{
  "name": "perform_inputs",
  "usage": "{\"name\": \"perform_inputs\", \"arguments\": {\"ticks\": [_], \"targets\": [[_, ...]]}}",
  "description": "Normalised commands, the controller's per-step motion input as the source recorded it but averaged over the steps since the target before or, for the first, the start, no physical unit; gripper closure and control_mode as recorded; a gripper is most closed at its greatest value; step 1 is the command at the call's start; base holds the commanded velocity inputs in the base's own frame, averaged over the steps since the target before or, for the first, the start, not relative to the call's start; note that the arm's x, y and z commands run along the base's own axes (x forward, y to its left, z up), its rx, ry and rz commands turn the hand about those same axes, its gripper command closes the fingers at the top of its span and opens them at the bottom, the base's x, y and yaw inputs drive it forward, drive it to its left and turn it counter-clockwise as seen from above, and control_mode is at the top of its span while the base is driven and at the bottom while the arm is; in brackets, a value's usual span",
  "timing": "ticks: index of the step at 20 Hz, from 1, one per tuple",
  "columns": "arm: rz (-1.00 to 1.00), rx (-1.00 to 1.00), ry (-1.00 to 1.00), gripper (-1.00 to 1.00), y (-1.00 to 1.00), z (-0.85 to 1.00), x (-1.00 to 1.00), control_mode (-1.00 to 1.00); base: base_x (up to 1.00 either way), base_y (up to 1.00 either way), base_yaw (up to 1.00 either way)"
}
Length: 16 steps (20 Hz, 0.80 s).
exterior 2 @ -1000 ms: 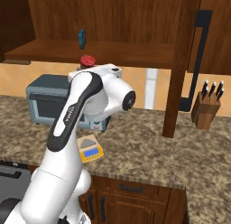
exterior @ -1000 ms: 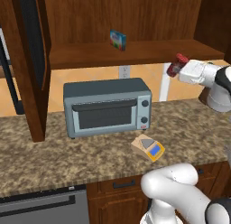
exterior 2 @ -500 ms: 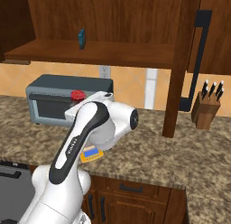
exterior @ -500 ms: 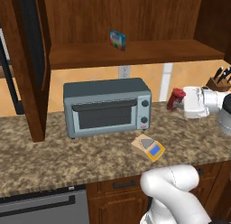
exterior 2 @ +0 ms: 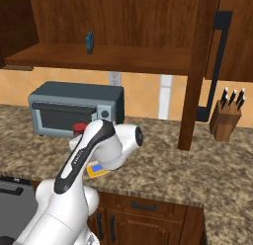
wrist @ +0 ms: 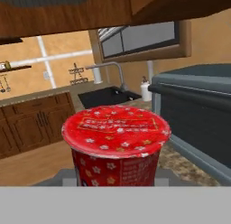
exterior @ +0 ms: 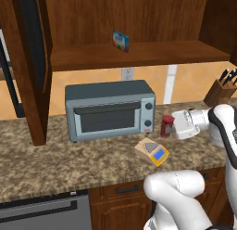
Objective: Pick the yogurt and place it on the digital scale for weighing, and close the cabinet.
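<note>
Gripping the yogurt (exterior: 167, 125), the gripper (exterior: 172, 125) has been lowered from shelf height; the cup is held above the counter (exterior: 69, 159), the digital scale (exterior: 153, 151) lying just below. The cabinet (exterior: 28, 62) is left open, a blue-green box (exterior: 121, 40) on its shelf.

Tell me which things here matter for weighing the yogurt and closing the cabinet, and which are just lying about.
Part of the job:
- yogurt, shut in the gripper
- digital scale on the counter
- cabinet, door open

Just lying about:
- toaster oven
- blue-green box on the cabinet shelf
- knife block
</note>
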Motion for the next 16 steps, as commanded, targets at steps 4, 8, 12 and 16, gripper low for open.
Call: {"name": "perform_inputs", "arguments": {"ticks": [4, 8, 12, 16], "targets": [[0.10, 0.00, 0.08, 1.00, -0.09, -0.55, 0.01, -1.00, 0.00, 0.00, 0.00], [0.07, 0.00, 0.04, 1.00, -0.13, -0.42, 0.17, -1.00, 0.00, 0.00, 0.00], [0.05, 0.00, 0.01, 1.00, -0.06, -0.35, 0.22, -1.00, 0.00, 0.00, 0.00], [0.02, 0.00, 0.00, 1.00, -0.01, -0.34, 0.30, -1.00, 0.00, 0.00, 0.00]]}}
